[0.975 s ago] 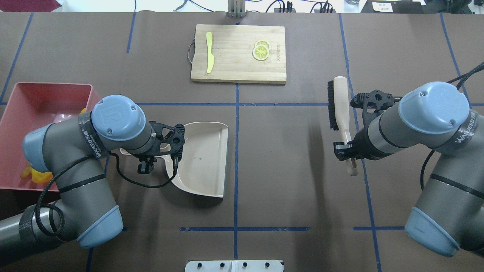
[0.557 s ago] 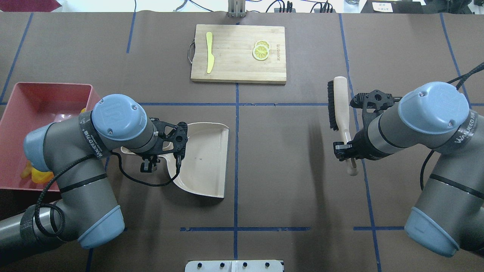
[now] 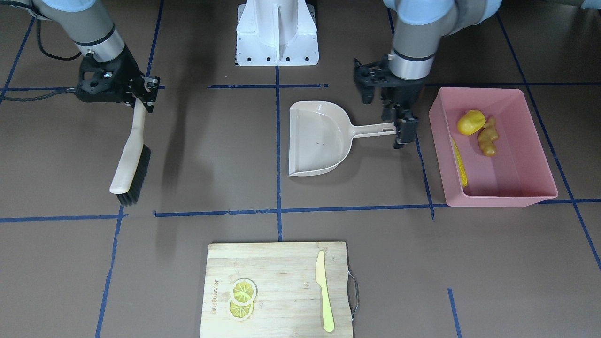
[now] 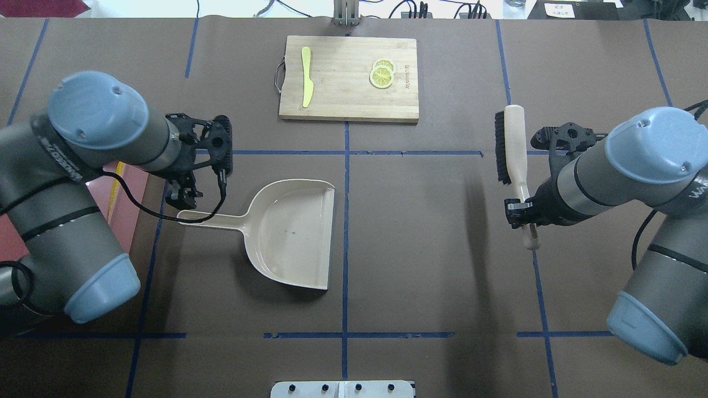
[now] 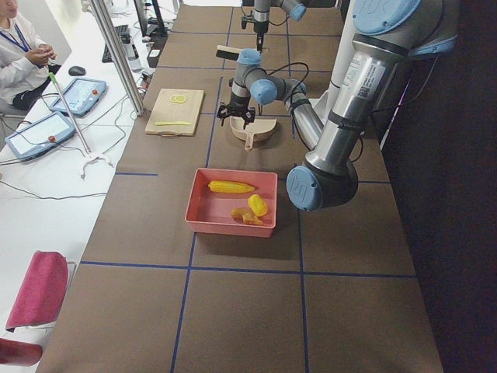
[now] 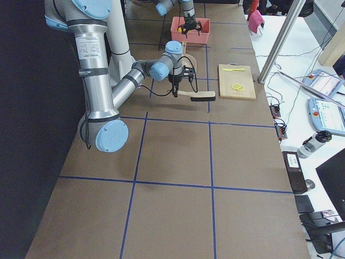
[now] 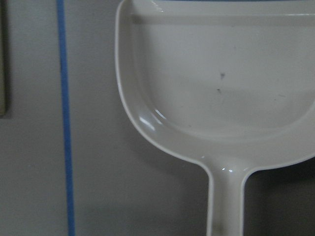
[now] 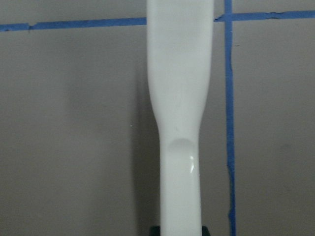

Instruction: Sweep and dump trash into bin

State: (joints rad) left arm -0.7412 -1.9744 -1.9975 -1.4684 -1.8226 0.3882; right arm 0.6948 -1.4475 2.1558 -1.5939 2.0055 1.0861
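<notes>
Pink bin (image 3: 501,201) holds corn cob (image 3: 459,162), potato (image 3: 471,121) and ginger root (image 3: 487,137) — our left hand (image 3: 400,131) hangs spread over the dustpan (image 3: 317,141) handle's end, right hand (image 3: 144,98) pinches the brush (image 3: 131,159); broad tabletop (image 3: 211,155) between.

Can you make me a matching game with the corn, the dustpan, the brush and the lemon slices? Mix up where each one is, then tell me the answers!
Things:
1. corn cob
2. dustpan
3. brush
4. lemon slices

Places:
A. held in the right gripper
B. on the wooden cutting board
C. inside the pink bin
D. lying empty on the table

Right pairs: 1-C, 2-D, 3-A, 4-B.
</notes>
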